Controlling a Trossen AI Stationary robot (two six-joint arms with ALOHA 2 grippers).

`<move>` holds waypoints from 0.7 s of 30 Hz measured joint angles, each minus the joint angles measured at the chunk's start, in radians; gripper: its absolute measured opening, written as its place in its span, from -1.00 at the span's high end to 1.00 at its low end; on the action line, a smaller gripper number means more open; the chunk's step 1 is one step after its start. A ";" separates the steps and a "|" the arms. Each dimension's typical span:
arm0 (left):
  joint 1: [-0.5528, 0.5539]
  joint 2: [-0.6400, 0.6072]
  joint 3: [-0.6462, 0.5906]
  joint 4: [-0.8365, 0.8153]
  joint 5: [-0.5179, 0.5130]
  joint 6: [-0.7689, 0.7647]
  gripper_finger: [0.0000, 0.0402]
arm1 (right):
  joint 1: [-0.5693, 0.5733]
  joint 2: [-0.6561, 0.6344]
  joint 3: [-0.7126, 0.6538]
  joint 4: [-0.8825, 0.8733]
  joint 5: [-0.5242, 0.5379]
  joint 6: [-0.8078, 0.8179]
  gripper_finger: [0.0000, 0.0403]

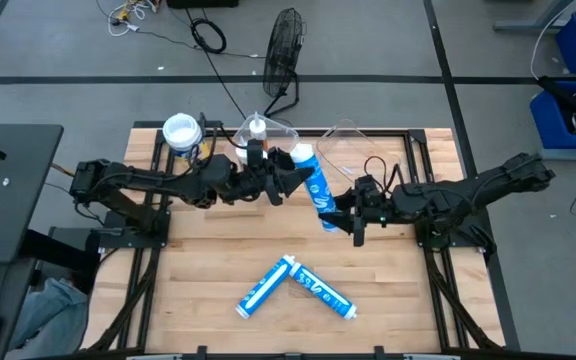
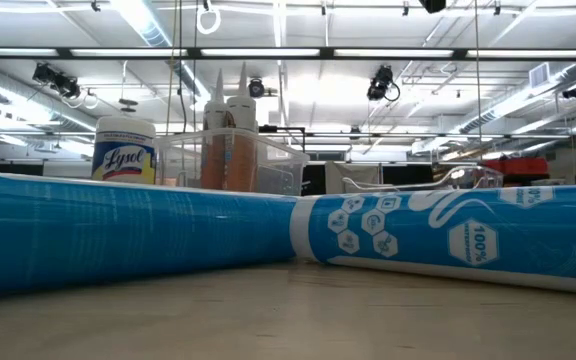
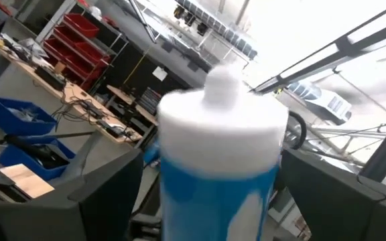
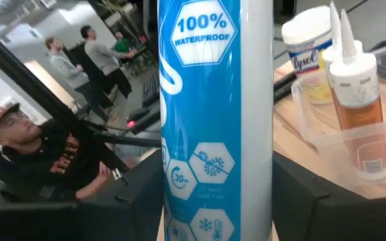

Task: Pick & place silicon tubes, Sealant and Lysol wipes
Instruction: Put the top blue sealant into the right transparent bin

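A blue-white tube (image 1: 316,185) is held in the air above the table's middle, with its white nozzle end toward the far edge. My right gripper (image 1: 340,212) is shut on its lower part. My left gripper (image 1: 294,180) is open, with its fingers on either side of the tube just below the white nozzle end (image 3: 220,114). Two more blue-white tubes (image 1: 266,285) (image 1: 323,292) lie on their sides at the near middle, forming a V. The yellow Lysol canister (image 1: 181,132) stands upright at the far left. My right gripper pinches the tube's printed body (image 4: 169,194) between its two fingers, below the "100% waterproof" mark. The fingers come level from the table's right and lie across the tube. The tube is lifted clear of the table. My left gripper: I cannot tell whether its fingers (image 3: 106,194) touch the tube.
A clear bin (image 1: 263,135) holding three orange tubes (image 4: 354,114) stands far of the left gripper, beside the Lysol canister. A second clear bin (image 1: 353,150) stands at the far middle-right. In the low view the two lying tubes (image 2: 118,230) (image 2: 458,235) fill the foreground. People stand beyond the table.
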 joint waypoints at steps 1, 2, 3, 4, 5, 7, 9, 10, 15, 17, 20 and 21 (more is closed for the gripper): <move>0.000 0.000 0.000 0.000 0.000 0.006 -0.80 | 0.000 0.005 0.000 -0.001 0.000 0.000 -0.03; 0.000 0.000 0.000 0.000 0.001 0.014 -0.80 | -0.002 0.008 0.000 0.000 0.000 0.000 -0.03; 0.000 0.000 0.000 -0.001 0.001 0.021 -0.80 | -0.004 0.009 0.000 0.000 0.000 -0.001 -0.03; 0.000 0.000 0.000 -0.001 0.001 0.022 -0.78 | -0.007 0.009 0.000 -0.001 -0.001 -0.001 -0.03; 0.000 0.000 0.000 -0.001 0.001 0.023 -0.76 | -0.008 0.009 0.000 -0.001 -0.003 -0.001 -0.03; 0.000 0.000 0.000 -0.002 0.001 0.025 -0.69 | -0.013 0.009 0.000 -0.002 -0.003 -0.001 -0.03; 0.000 0.000 0.000 -0.005 -0.001 0.039 -0.59 | -0.019 0.009 0.000 -0.005 -0.005 -0.004 -0.03; 0.000 0.000 0.000 -0.006 0.000 0.047 -0.52 | -0.021 0.009 0.000 -0.005 -0.005 -0.004 -0.03; 0.000 0.000 0.000 -0.006 -0.004 0.059 -0.16 | -0.033 0.009 0.000 -0.004 -0.024 -0.011 -0.03; 0.000 0.000 0.000 -0.005 -0.001 0.067 -0.10 | -0.034 0.009 0.000 -0.004 -0.024 -0.020 -0.03; 0.000 0.000 0.000 -0.005 0.007 0.078 -0.10 | -0.034 0.009 0.000 -0.007 -0.022 -0.026 -0.03; 0.000 0.000 0.000 -0.005 0.009 0.079 -0.10 | -0.034 0.009 0.000 -0.008 -0.022 -0.026 -0.03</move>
